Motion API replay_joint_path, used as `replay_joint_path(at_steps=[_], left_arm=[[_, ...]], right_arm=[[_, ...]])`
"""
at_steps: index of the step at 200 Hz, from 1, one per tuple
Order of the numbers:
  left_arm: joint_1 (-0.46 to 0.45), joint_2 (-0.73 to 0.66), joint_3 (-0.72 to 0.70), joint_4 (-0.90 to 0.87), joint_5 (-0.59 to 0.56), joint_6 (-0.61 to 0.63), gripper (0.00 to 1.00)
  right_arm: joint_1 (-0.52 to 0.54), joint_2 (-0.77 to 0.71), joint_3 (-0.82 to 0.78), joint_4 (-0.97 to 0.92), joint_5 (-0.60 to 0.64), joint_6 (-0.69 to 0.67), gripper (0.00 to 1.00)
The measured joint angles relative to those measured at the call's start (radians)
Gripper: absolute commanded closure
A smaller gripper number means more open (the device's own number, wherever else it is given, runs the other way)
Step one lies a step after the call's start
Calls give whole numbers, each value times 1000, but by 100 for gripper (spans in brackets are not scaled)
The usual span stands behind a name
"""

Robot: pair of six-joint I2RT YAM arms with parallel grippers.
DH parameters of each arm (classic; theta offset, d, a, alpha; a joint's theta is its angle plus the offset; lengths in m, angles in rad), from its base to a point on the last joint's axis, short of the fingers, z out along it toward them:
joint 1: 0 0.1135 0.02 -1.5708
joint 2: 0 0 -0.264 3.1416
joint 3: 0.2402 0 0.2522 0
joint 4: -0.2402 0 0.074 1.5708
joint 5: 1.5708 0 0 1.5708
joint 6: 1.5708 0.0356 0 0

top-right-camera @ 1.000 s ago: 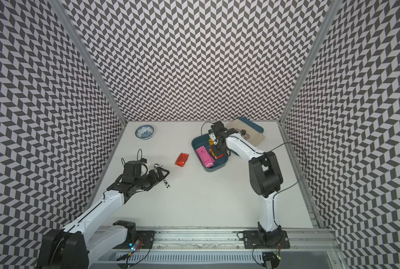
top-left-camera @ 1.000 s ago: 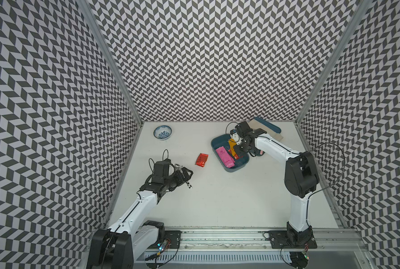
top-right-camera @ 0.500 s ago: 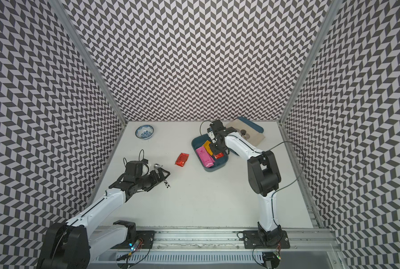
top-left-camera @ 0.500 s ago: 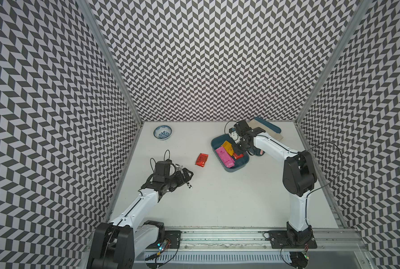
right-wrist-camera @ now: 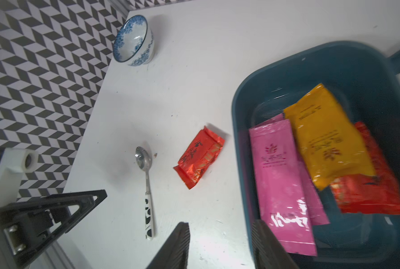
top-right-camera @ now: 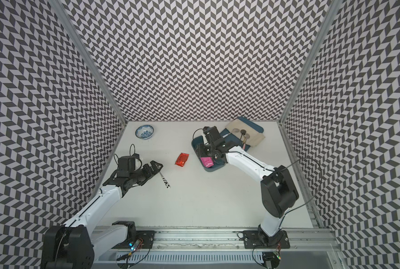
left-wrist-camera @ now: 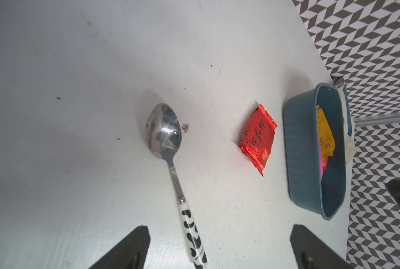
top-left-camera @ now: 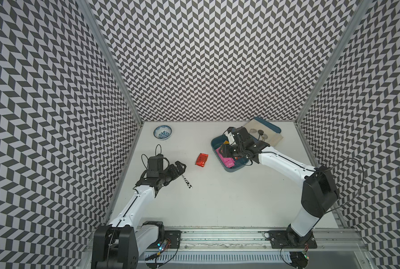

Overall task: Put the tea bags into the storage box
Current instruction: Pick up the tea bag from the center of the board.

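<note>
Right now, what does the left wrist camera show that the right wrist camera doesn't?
Only the left wrist view: the storage box's long outer wall, seen side-on; little else is unique to it. Only the right wrist view: the blue-and-white bowl, plus a clear view of the pink sachets and a second red sachet lying flat inside the box. Both share the spoon, the red sachet lying outside the box, and the yellow sachet inside it.
</note>
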Motion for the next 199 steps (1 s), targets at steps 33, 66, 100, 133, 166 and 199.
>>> replay_joint_path(at_steps=[33, 66, 100, 133, 166, 199], left_arm=[[23, -2, 34, -36, -8, 19, 0], [35, -2, 83, -65, -27, 56, 0], [48, -2, 105, -98, -78, 77, 0], [56, -11, 105, -138, -131, 76, 0], [61, -51, 101, -151, -160, 73, 0], [65, -74, 87, -164, -171, 72, 0]], right_arm=[[84, 75, -10, 106, -23, 106, 53], [105, 142, -35, 196, -52, 220, 54], [105, 220, -35, 238, -47, 311, 54], [106, 290, -4, 238, -31, 352, 54], [106, 351, 32, 254, -36, 372, 54], [106, 401, 73, 267, -50, 385, 55]])
